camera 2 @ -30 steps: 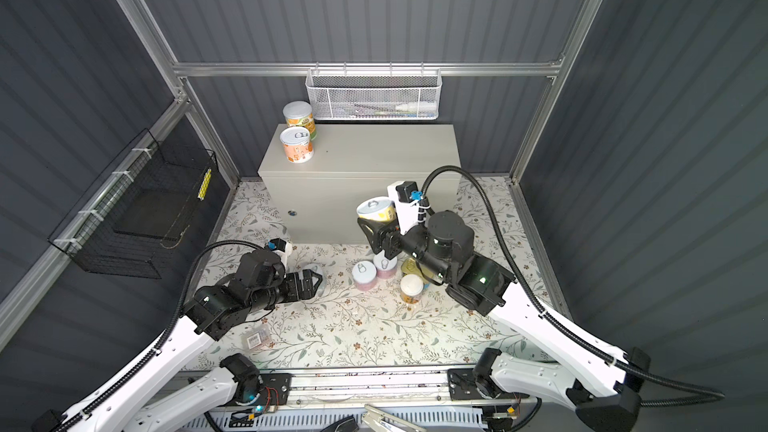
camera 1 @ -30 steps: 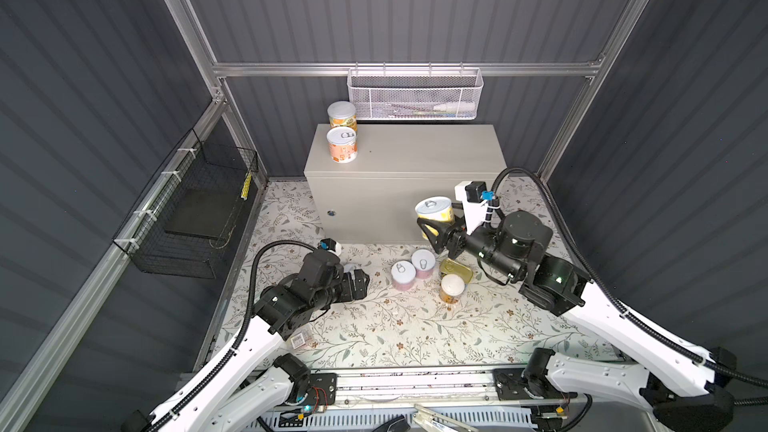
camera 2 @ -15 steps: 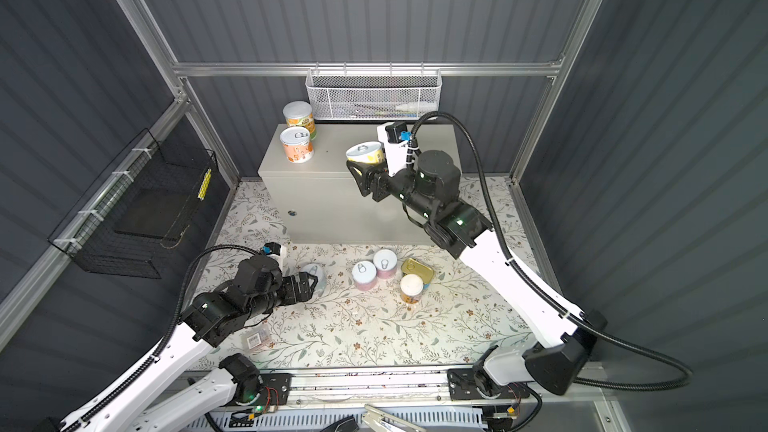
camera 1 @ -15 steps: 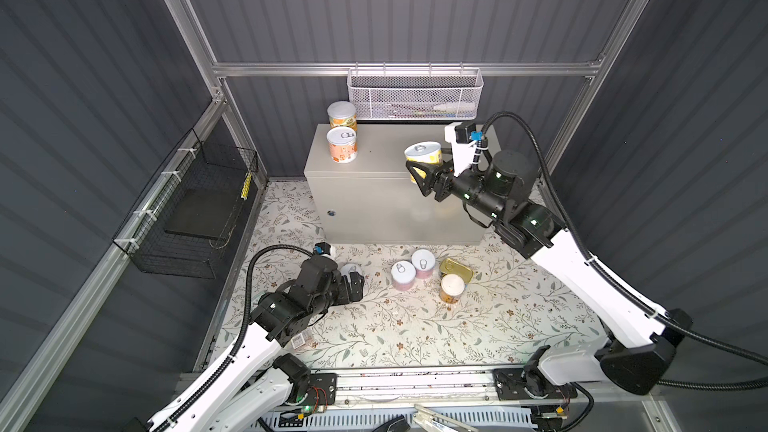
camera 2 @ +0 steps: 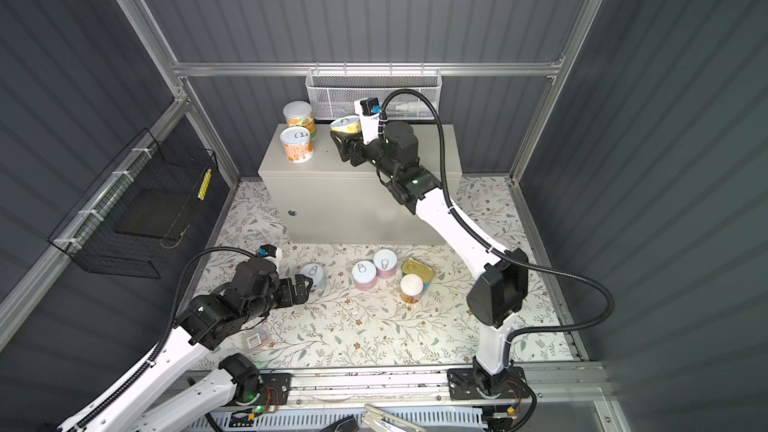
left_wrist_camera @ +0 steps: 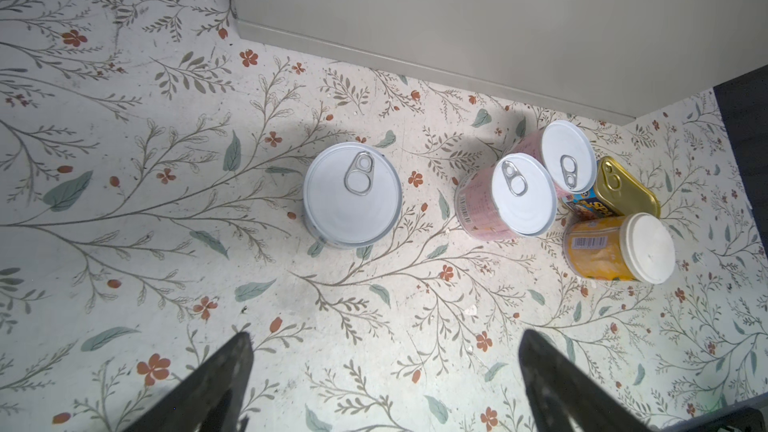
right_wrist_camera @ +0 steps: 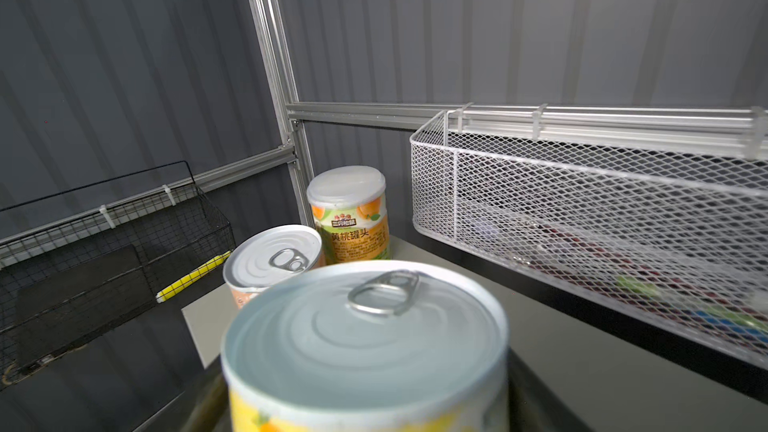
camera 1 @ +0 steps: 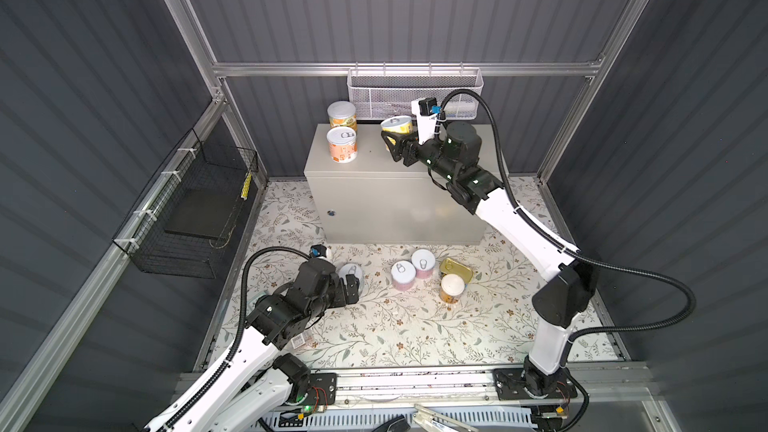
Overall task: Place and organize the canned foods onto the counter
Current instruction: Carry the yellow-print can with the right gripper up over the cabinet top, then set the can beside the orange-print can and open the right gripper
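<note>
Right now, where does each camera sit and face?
Top views: high in front, looking down over mat and counter; both arms show.
Left wrist: over the mat, facing loose cans by the counter; the open left end effector shows.
Right wrist: above the counter, facing the back-left corner; the held yellow can hides most of the right end effector.
Shared: right wrist and top views both show two orange cans on the counter.

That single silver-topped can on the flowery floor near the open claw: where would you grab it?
Probably across the curved side wall of the can, coming level from the left gripper side. It stands upright with bare floor around it, and its flat lid gives nothing to pinch.
</note>
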You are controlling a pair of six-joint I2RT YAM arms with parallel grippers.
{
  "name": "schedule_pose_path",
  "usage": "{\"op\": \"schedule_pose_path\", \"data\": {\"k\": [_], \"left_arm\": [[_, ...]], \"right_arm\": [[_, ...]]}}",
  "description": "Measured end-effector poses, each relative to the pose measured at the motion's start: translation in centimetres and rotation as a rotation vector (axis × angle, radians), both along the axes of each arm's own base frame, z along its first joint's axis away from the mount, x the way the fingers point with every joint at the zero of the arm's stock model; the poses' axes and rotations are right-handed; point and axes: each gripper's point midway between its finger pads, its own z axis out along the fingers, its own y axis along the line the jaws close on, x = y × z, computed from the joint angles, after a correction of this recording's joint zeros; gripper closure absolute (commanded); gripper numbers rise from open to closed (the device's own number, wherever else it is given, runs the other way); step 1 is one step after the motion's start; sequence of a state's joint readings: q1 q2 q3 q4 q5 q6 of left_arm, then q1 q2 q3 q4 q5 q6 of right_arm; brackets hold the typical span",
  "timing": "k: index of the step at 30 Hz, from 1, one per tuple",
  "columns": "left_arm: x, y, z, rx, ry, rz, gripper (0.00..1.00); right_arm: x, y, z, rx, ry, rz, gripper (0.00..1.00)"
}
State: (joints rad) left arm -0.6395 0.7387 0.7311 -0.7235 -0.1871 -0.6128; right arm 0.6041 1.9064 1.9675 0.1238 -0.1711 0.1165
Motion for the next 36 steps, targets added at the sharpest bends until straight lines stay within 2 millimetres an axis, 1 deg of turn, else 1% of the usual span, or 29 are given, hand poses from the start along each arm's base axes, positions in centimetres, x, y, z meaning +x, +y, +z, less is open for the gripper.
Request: {"op": "schedule_pose_path", "data": {"k": [5,11,15,20,21,22,23,24,26,30,32,36], "left_arm": [[-0.3,0.3,-0.2,0.016,0.007,-0.002,0.00],[-0.6,0.7,-0.6,0.037,0.023,0.000,0.00],[-0.6,0.7,-0.6,0.045,0.024,-0.005,0.00],[-0.5,0.7,-1.1,0.065,0.038,-0.010,0.00],[-0.4,0.6,-1.2,0.068,0.042,-0.010,0.00],[-0.4,0.6,-1.3,0.072,0.046,-0.011,0.00],[-0.4,0.6,-1.4,0.075,0.050,-0.012,0.00],[-0.3,0.5,-1.5,0.078,0.055,-0.012,0.00],[-0.2,0.4,-1.9,0.086,0.069,-0.014,0.00],[-0.1,0.2,-2.2,0.094,0.085,-0.017,0.00],[-0.1,0.2,-2.2,0.093,0.085,-0.018,0.00],[0.0,0.1,-1.9,0.087,0.081,-0.023,0.00]], "right_arm": [[2.4,1.7,-1.7,-0.002,0.006,0.007,0.38],[4.3,3.0,-3.5,-0.002,0.004,0.007,0.37],[5.3,3.6,-4.1,-0.004,0.007,0.007,0.35],[6.0,4.2,-3.9,0.001,0.005,0.020,0.33],[6.2,4.3,-3.8,0.006,0.006,0.023,0.27],[6.3,4.3,-3.6,0.012,0.006,0.026,0.15],[6.4,4.3,-3.7,0.016,0.010,0.025,0.06],[6.5,4.2,-3.6,0.017,0.010,0.022,0.01],[6.5,4.0,-3.4,0.028,0.007,0.019,0.01],[5.7,2.9,-2.5,0.029,0.004,0.001,0.01],[5.0,2.1,-1.9,0.022,-0.001,-0.012,0.01],[2.4,-0.4,0.1,0.016,-0.022,-0.053,0.01]]}}
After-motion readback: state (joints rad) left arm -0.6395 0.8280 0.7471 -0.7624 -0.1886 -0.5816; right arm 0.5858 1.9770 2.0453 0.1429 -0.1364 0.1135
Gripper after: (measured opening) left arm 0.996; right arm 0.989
